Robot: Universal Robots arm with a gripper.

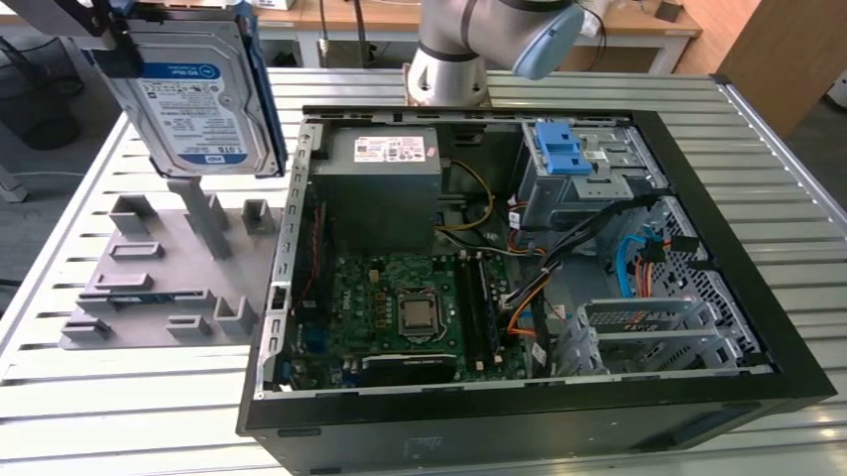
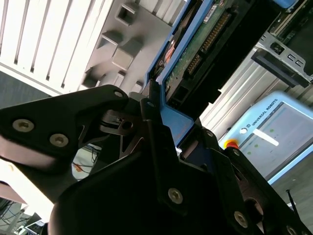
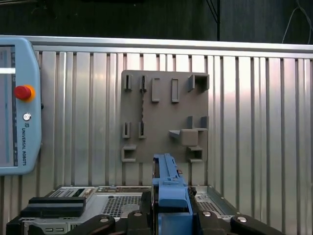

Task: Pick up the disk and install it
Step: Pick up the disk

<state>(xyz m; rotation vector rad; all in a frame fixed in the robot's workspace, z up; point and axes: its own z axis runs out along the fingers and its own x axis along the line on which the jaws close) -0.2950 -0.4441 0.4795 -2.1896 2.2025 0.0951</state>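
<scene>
Over slatted table [image 1: 93, 416], disk [image 1: 198, 94] upright lengthwise

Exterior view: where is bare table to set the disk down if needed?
Bare slats of the table lie between the grey fixture plate and the view's bottom edge, and beyond the computer case beside the arm's base. Crowded: the plate's posts, under the held disk, and the case's inside.

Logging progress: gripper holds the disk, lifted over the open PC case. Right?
No. The gripper holds the disk, but the exterior view shows it lifted over the grey fixture plate, beside the open PC case, not over it.
</scene>
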